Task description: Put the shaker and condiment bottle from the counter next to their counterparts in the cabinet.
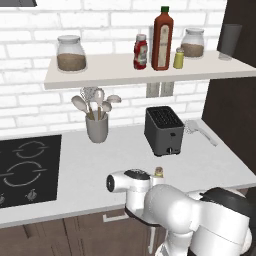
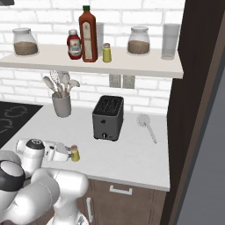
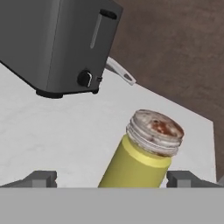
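Shaker (image 3: 142,159) is seen low centre of the hand view between parted fingertips (image 3: 41,178), upright on counter (image 2: 132,154); bottle (image 1: 140,52) already shelved, so closing then lifting to shelf (image 1: 100,75) is judged next.

We look into a home kitchen: beyond the pincer (image 2: 70,153) a toaster (image 2: 107,117) on the bench (image 2: 132,158), a hob (image 1: 27,167) alongside, a utensil pot (image 1: 97,127), brick wall above.

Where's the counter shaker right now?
The shaker stands on the counter near its front edge, in front of the toaster. In the hand view it sits between the gripper fingers.
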You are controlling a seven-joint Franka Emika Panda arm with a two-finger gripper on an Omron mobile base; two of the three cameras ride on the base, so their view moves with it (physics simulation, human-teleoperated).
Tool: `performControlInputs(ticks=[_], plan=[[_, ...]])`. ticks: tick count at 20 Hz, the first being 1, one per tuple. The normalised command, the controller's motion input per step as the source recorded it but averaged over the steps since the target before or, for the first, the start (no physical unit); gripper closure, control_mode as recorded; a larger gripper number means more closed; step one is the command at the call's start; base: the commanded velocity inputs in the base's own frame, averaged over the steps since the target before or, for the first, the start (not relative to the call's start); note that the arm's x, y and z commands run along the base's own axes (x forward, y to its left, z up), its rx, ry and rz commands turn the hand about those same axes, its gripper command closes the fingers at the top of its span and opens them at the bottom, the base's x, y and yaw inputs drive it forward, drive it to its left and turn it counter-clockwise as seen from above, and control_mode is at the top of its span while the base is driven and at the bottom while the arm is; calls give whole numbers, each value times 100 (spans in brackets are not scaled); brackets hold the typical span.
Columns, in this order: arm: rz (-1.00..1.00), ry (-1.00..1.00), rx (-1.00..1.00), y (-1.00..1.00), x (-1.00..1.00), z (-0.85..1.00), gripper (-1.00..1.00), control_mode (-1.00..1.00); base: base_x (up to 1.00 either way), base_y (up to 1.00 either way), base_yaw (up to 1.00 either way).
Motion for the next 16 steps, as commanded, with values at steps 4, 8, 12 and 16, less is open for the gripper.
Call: performControlInputs(ticks=[4,8,12,16], plan=[[0,0,0,-16,9,-22,-100,-100,0,0,0],[0,0,0,-16,10,-23,-100,-100,0,0,0],[0,0,0,-22,9,-16,-100,-100,0,0,0],[0,0,0,-31,8,-10,-100,-100,0,0,0]])
